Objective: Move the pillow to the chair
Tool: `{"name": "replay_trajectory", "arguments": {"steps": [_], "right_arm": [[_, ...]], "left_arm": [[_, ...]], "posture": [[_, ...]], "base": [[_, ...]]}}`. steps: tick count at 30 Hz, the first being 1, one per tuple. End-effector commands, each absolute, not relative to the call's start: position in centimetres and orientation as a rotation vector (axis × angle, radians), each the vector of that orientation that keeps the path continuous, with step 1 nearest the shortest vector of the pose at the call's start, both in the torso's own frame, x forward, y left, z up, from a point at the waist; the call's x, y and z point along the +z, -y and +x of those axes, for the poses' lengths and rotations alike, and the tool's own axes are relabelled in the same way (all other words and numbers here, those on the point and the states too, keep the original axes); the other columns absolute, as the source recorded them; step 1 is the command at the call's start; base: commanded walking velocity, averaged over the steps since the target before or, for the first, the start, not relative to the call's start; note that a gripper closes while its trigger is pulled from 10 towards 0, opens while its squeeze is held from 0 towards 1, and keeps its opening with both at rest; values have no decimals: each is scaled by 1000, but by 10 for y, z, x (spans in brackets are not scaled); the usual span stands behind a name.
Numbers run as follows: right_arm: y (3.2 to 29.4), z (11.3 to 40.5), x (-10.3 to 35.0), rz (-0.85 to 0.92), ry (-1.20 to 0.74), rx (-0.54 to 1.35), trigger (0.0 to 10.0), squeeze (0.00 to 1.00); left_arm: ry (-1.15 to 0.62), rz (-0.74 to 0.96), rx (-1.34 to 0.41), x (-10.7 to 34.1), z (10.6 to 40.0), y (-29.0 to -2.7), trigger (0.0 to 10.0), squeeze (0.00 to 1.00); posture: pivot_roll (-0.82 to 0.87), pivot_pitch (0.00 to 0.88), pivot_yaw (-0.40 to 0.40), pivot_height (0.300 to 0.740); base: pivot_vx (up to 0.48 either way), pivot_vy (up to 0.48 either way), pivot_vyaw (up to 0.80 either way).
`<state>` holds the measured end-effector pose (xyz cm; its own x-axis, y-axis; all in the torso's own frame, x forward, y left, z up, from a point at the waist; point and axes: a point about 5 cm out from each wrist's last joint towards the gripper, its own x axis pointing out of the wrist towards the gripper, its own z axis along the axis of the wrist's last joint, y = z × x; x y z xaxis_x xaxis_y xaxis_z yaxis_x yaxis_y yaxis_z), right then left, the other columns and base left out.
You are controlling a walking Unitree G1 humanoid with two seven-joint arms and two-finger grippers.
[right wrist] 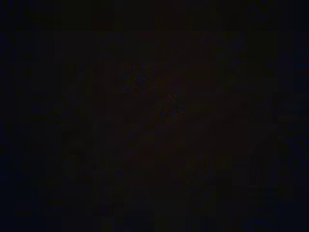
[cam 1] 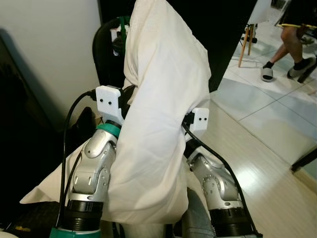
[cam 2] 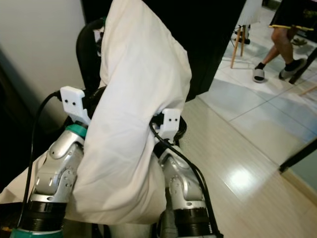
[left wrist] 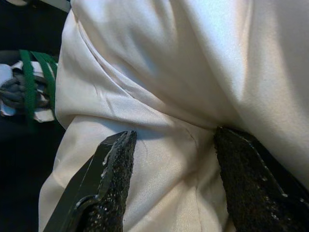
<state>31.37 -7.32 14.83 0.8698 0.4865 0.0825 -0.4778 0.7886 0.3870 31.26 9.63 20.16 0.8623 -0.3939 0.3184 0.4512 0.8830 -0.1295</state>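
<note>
The white pillow (cam 1: 158,124) is the biggest thing before the robot, standing tall from the 6 o'clock edge of the head views up to 12 o'clock, draped over and between the two raised silver arms. Behind it, from about 11 to 1 o'clock, is the black chair (cam 1: 105,54), its dark back rising beside the pale wall (cam 1: 44,49) at 10 o'clock; the pillow's top is clear of the chair, but whether its weight rests on the seat cannot be told. The light floor (cam 1: 267,148) of glossy boards and tiles spreads from 2 to 5 o'clock, and at 1 to 2 o'clock a person's legs (cam 1: 292,44) in dark socks and sandals stand near a wooden chair leg (cam 1: 243,47). The left arm (cam 1: 94,168) comes up from 7 o'clock with a black cable (cam 1: 69,124) looping beside it, and the right arm (cam 1: 218,188) comes up from 5 o'clock. In the left wrist view the left gripper (left wrist: 174,188) has its two black rough-padded fingers (left wrist: 116,183) spread apart with a fold of the pillow's cloth bulging between them and touching both pads, so it clasps the pillow; a green strap (left wrist: 36,77) on a dark tangle lies beyond. The right gripper is buried under the pillow and its wrist view is dark, so its fingers' state cannot be told.
</note>
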Motion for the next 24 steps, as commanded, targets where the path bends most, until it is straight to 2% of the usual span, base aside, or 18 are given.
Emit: {"name": "replay_trajectory", "arguments": {"steps": [1,10,24], "right_arm": [[42,309,173,419,62,687,10000,0],[45,310,168,415,43,668,10000,0],[63,323,132,357,-76,567,10000,0]], "left_arm": [[270,-208,-583,201,307,-68,10000,0],[267,-207,-604,202,306,-66,10000,0],[193,-128,-654,190,309,-65,10000,0]], "posture": [[-10,16,19,545],[-9,23,24,545],[-4,56,41,545]], "base": [[0,0,0],[0,0,0],[0,0,0]]}}
